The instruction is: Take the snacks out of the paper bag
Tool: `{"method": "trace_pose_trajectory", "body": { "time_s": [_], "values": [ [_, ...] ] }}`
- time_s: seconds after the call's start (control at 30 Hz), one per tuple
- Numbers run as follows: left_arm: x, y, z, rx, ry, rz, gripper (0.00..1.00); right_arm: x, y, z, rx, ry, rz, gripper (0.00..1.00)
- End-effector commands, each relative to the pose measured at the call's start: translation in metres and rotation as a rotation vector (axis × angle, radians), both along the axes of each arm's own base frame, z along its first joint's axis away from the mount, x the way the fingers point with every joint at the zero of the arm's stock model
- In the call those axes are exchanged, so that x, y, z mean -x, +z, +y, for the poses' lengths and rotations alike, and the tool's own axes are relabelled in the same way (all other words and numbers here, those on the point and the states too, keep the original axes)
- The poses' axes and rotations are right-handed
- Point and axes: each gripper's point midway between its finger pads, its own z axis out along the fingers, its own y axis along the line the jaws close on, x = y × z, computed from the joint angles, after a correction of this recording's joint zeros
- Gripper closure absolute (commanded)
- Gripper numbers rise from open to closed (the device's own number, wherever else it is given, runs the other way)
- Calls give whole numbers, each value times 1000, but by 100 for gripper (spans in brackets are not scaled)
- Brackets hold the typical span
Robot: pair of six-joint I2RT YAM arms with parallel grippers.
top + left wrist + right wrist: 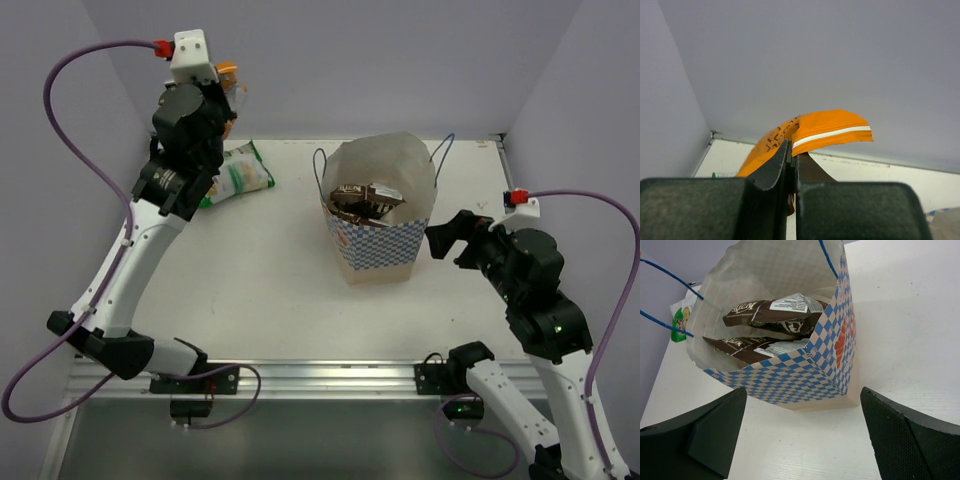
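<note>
Orange snack (832,127) hangs pinched in your closed left tool (793,152); set it on the desk (280,290) next; your right tool (802,410) gapes empty facing the paper bag (805,372).

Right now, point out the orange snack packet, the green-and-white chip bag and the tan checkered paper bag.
Orange snack packet (832,122): left wrist view, curled upper panel.
Green-and-white chip bag (245,172): top external view, its visible middle.
Tan checkered paper bag (790,382): right wrist view, checkered near wall.
</note>
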Motion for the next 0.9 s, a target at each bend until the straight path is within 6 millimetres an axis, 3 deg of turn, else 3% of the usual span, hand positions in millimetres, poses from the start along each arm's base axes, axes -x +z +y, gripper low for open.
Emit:
{"method": "trace_pose_trajectory", "body": {
  "time_s": [0.0, 0.03, 0.13, 0.23, 0.3, 0.33, 0.37, 0.43, 0.47, 0.53, 0.57, 0.7, 0.73, 0.77, 0.83, 0.87],
  "values": [
    [11, -27, -1, 73, -31, 75, 100, -4, 6, 6, 4, 42, -37, 1],
    [8, -47, -13, 87, -82, 126, 100, -4, 6, 7, 4, 45, -36, 1],
    [4, -72, -40, 154, -194, 189, 100, -4, 4, 8, 6, 49, -35, 1],
    [2, -99, -60, 220, -272, 249, 100, -4, 1, 11, 4, 69, -26, 1],
    [4, -122, -63, 239, -278, 281, 100, -4, 0, 12, 6, 77, -27, 1],
    [3, -128, -59, 275, -265, 278, 100, -4, 0, 13, 5, 81, -25, 1],
    [6, -154, -54, 279, -247, 321, 100, -5, -1, 14, 6, 83, -24, 1],
    [4, -181, -36, 338, -206, 360, 100, -5, -2, 15, 5, 92, -19, 1],
    [8, -212, -26, 346, -182, 402, 100, -5, -2, 17, 4, 98, -17, 1],
    [7, -244, -1, 391, -113, 435, 100, -6, -4, 18, 2, 102, -12, 1],
    [13, -276, 10, 404, -90, 479, 100, -5, -5, 19, 0, 109, -10, 1],
    [26, -348, 46, 481, -6, 577, 100, -6, -5, 20, 0, 117, -7, 1],
    [28, -358, 58, 493, 25, 591, 96, -6, -3, 20, 1, 117, -10, 1],
    [34, -377, 63, 496, 40, 629, 79, -6, -2, 21, 5, 122, -13, 1],
    [38, -388, 76, 506, 68, 655, 60, -6, -1, 21, 12, 127, -11, 1],
    [41, -390, 79, 507, 72, 669, 42, -6, 2, 21, 21, 132, -18, 1]
  ]
}}
